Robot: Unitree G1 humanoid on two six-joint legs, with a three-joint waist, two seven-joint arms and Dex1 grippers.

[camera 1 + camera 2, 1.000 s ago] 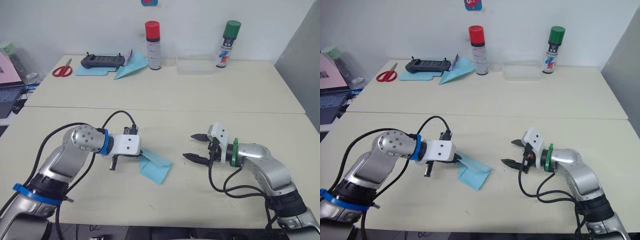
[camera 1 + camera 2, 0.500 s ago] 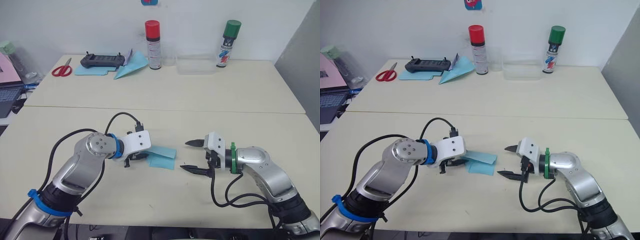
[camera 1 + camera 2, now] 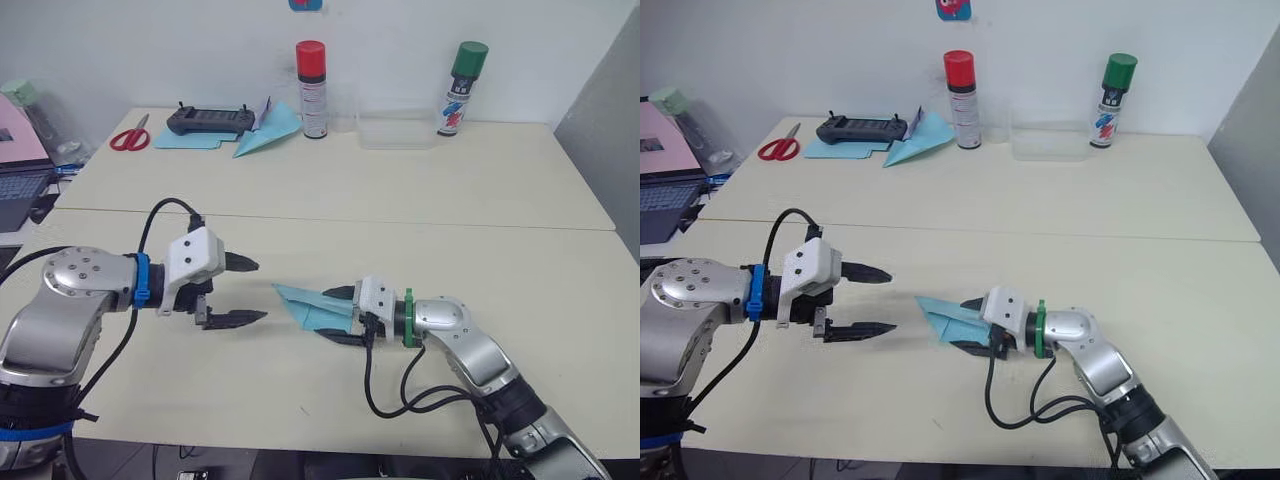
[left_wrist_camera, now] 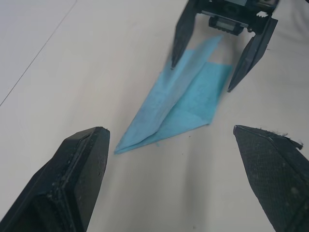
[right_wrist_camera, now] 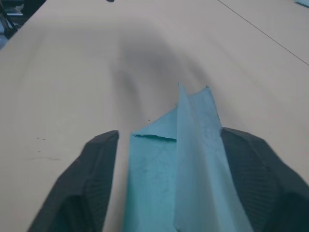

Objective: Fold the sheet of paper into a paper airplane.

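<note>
The paper airplane (image 3: pixel 312 306) lies at the lower middle of the left eye view, a light-blue pointed wedge with its tip aimed toward the left of the frame and its rear end sitting between the 2 fingers of the right gripper (image 3: pixel 343 316). In the left wrist view those fingers stand spread on either side of the paper, 1 touching the raised flap and the other just beside the flat wing, so the right gripper reads as released around the wedge, not clamped on it. The left gripper (image 3: pixel 247 292), left of centre in the frame, hangs spread wide, holds nothing, and is well apart from the tip.

The main risk, as I judge it, is the raised middle flap: if the right fingers close from here they may crush or skew it instead of pressing the crease flat. A close that catches only 1 layer could also drag the light wedge across the table (image 3: pixel 300 400) and open the folds. The left gripper, now raised clear, if it came back down, could nudge the tip and bend it.
</note>
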